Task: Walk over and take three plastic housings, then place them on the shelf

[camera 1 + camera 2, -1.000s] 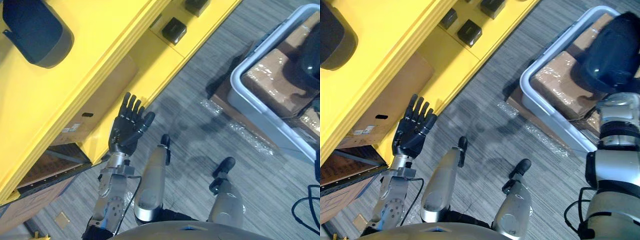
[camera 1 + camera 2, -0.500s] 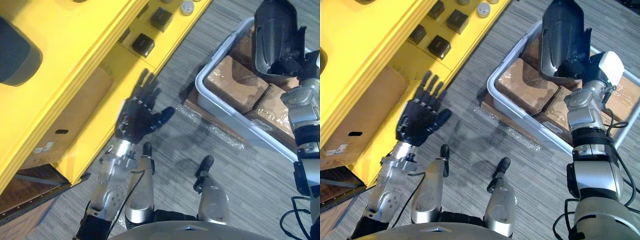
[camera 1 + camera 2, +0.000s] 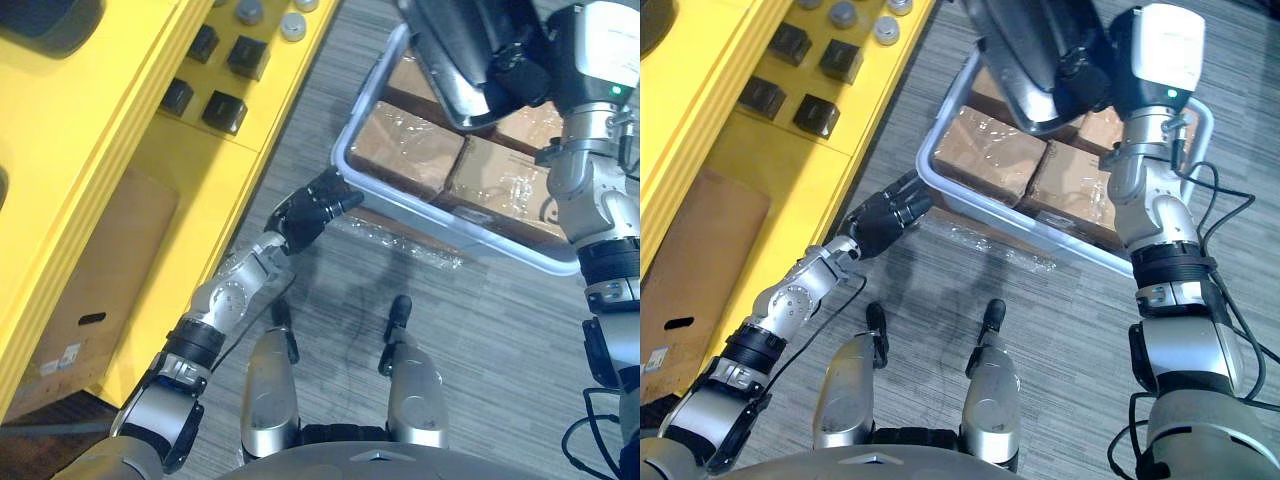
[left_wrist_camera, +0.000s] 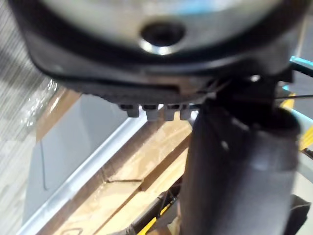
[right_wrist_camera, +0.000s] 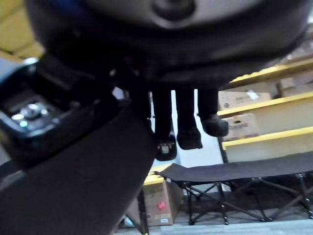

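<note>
On the far left stands the yellow shelf (image 3: 90,120), with small black boxes (image 3: 224,110) and grey caps (image 3: 292,26) on one level and a cardboard box (image 3: 90,270) on the same level. At its far top edge sits a dark plastic housing. The left hand (image 3: 305,215) reaches out empty, fingers straight and close together, its tips just beside the near left corner of the grey bin (image 3: 368,90). The bin sits on the floor to the right of the shelf and is packed with wrapped brown cartons (image 3: 415,150). Over the bin, the right hand (image 3: 520,75) holds one dark plastic housing (image 3: 455,55) raised above the cartons, its fingers (image 5: 188,132) curled round the housing's edge. The step in hand looks like the carry from pick-up to shelf. The next move probably calls for passing the housing to the left hand, which takes hold before the right fingers let go.
</note>
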Controlling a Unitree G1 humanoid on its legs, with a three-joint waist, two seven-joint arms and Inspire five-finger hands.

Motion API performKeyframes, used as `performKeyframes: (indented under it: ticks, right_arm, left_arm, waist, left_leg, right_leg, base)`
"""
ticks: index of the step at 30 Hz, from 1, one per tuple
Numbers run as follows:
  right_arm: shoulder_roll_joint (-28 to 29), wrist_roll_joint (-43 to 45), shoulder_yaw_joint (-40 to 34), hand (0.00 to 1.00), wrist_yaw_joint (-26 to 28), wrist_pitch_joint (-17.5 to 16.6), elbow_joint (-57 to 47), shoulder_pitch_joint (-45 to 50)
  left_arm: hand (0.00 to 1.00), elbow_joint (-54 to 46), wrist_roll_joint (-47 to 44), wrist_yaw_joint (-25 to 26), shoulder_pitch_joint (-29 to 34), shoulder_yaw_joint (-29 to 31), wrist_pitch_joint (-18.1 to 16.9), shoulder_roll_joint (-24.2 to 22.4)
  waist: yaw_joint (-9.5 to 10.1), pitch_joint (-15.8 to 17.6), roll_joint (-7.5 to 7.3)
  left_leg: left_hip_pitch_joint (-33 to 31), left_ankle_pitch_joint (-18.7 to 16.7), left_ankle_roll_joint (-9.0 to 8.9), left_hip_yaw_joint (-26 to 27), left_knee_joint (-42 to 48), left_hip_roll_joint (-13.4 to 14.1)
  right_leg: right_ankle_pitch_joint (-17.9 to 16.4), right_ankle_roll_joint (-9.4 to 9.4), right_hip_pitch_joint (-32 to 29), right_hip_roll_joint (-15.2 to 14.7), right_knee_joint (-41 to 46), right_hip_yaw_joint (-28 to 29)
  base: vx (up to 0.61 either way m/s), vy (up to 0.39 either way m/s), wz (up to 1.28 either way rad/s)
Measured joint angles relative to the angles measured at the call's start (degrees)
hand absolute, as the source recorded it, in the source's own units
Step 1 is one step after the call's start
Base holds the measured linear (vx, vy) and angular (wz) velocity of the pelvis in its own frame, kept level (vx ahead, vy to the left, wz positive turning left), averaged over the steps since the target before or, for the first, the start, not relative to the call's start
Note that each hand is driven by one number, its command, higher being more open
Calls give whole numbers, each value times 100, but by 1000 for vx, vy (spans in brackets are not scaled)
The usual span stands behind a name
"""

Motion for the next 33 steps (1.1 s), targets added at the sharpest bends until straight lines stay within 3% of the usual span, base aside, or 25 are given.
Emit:
performKeyframes:
  ticks: [5,12,17,24,25,33]
  right_arm:
    - [92,-460,69,0,-206,-738,-185,320]
    - [455,-681,288,0,-239,-960,-186,910]
    - [824,-667,421,0,-239,-1045,-180,1165]
    - [1249,-651,712,0,-232,-1080,-194,1253]
    - [1358,-650,770,0,-216,-1099,-286,1365]
    - [1538,-362,835,0,-104,-1124,-629,2062]
  left_arm:
    - [100,4,-926,-256,-330,-1,-64,-17]
    - [100,277,-1124,-309,-442,-75,-297,-81]
    - [100,352,-1133,-280,-334,-180,-453,-228]
    - [100,351,-811,162,-113,-399,-497,-405]
    - [0,351,-674,251,-30,-486,-488,-469]
    - [0,324,-391,812,390,-705,-686,-705]
  waist:
    - [-137,-18,-35]
    - [-172,-137,-129]
    - [-169,-413,-163]
    - [-154,-723,-173]
    - [-136,-805,-172]
    - [-44,-1180,-190]
  left_leg:
    - [326,118,-25,112,-299,-22]
    - [701,228,-68,174,-596,-48]
    - [757,253,-79,181,-723,-66]
    - [781,257,-76,96,-740,-88]
    - [821,256,-76,96,-764,-93]
    - [972,227,-108,99,-801,-100]
  right_leg:
    - [0,0,140,6,-38,75]
    - [2,4,414,26,-175,64]
    - [21,17,470,36,-290,28]
    - [43,34,614,37,-424,-86]
    - [62,36,671,42,-475,-92]
    - [64,35,843,54,-572,-98]
  base:
    - [7,1,-7]
    - [-5,-3,-3]
    - [12,1,1]
    - [10,5,7]
    - [0,0,0]
    - [0,0,0]
